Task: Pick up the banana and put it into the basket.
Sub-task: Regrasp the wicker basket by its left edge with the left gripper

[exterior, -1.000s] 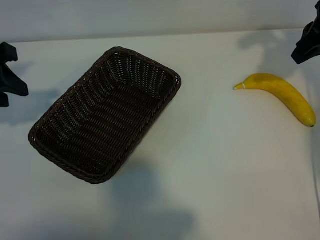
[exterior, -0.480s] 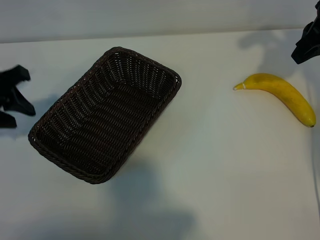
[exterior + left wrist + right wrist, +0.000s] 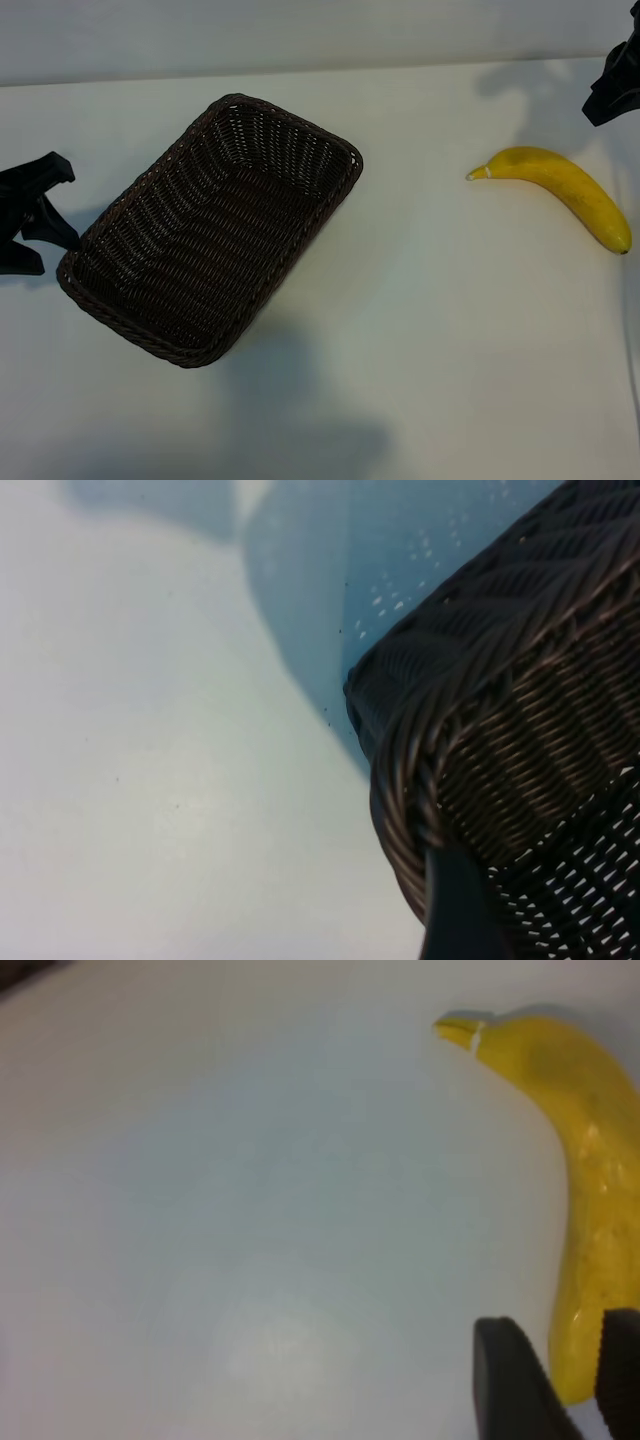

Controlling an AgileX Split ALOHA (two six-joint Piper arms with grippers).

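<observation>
The basket (image 3: 212, 228) is the landmark here: a dark brown wicker tray lying slantwise on the white table (image 3: 420, 340), one short end toward the near left, the other toward the far right, and nothing lies in it. Just off its near-left corner is the left gripper (image 3: 45, 222), its black fingers parted fairly wide and holding nothing. In the left wrist view that same rounded corner of the basket (image 3: 500, 770) fills the right part of the frame, and a dark fingertip (image 3: 455, 910) shows against the rim; whether it touches the weave cannot be told. A broad soft shadow falls on the table in front of the basket. Well to the right of the basket lies the banana (image 3: 560, 190), flat on the table, its pale stem tip pointing back toward the basket and its small dark end farthest from it. Beyond the banana, farther still from the basket, hangs the right gripper (image 3: 612, 85). In the right wrist view its fingers (image 3: 515, 1375) stand partly open beside the banana (image 3: 585, 1210), one to each side of the fruit's edge, closed on nothing.
</observation>
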